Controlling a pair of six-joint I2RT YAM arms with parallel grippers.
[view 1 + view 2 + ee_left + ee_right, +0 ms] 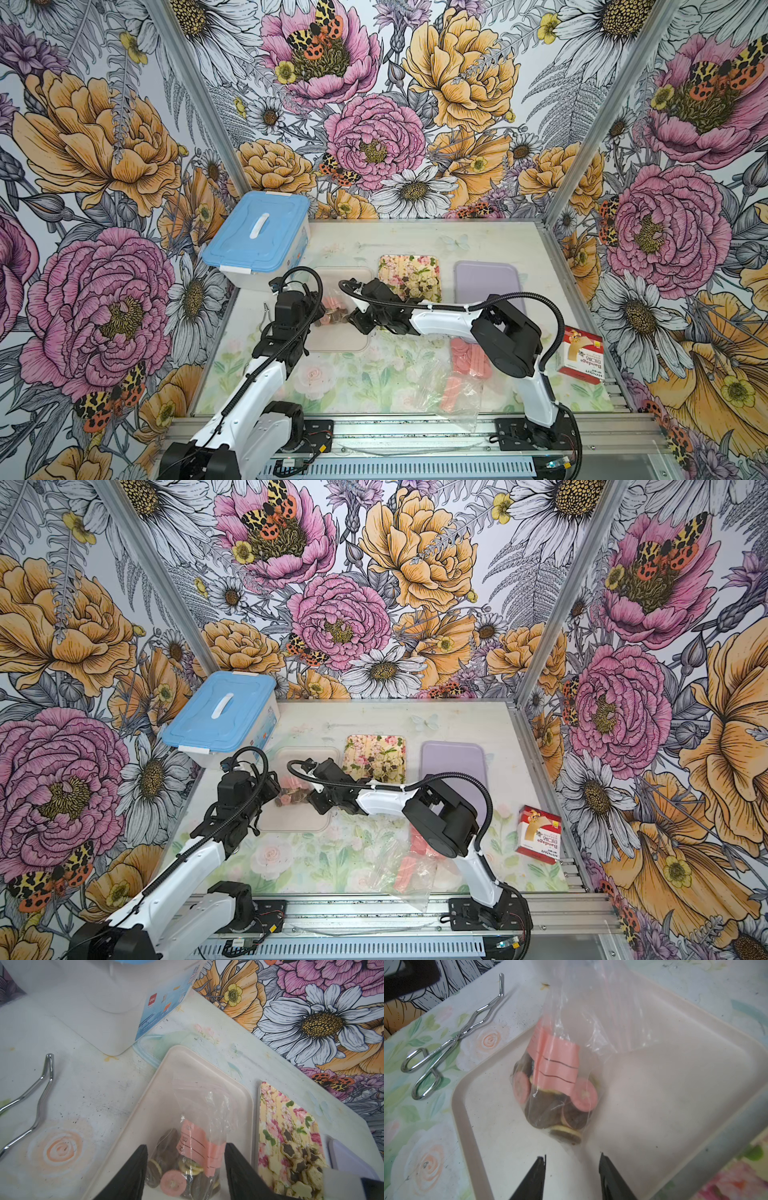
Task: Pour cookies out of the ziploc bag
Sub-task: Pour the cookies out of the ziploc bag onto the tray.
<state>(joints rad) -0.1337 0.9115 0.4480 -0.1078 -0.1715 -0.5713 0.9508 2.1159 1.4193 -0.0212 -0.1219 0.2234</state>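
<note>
Upside down on the red-and-white cardboard box (579, 351), "Bandage" reads clearly. A red "deli" logo sits on the white plastic bin's blue label (164, 1012), beyond the left fingers (133, 1169).

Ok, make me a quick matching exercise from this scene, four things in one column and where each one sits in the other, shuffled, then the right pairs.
Things:
1. ziploc bag of cookies
2. star cookies
3. metal tongs
4. bandage box

Places:
A. bare table, beside the cream tray
B. on the floral tray
C. table edge, on the right arm's side
D. on the cream tray

Pairs: 1-D, 2-B, 3-A, 4-C
</note>
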